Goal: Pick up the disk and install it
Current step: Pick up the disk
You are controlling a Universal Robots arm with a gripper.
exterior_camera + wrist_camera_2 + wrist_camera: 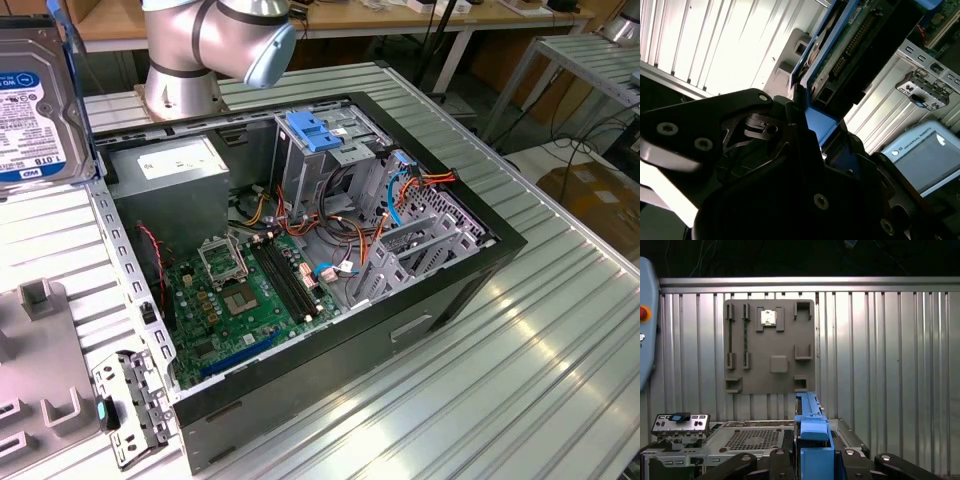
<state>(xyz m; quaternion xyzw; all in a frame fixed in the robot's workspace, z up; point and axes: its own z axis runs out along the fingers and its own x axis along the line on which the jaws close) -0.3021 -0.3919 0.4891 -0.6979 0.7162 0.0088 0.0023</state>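
From where I stand in the exterior view, the disk (35, 100) hangs high at the exterior view's left edge, label side out and a blue rail down its side. It is close beside the open computer case (330, 330) on the ribbed metal table (520, 380), and the arm's base (185, 60) stands behind the case. In the second wrist view the gripper (812, 132) is pinching the disk by its blue rail, with a black finger (790, 140) pressed against it, and the disk's circuit-board side reaches out past the fingers. In the first wrist view the disk sits edge-on between the gripper's two sides, with a grey fixture plate (770, 345) lying on the table beyond it.
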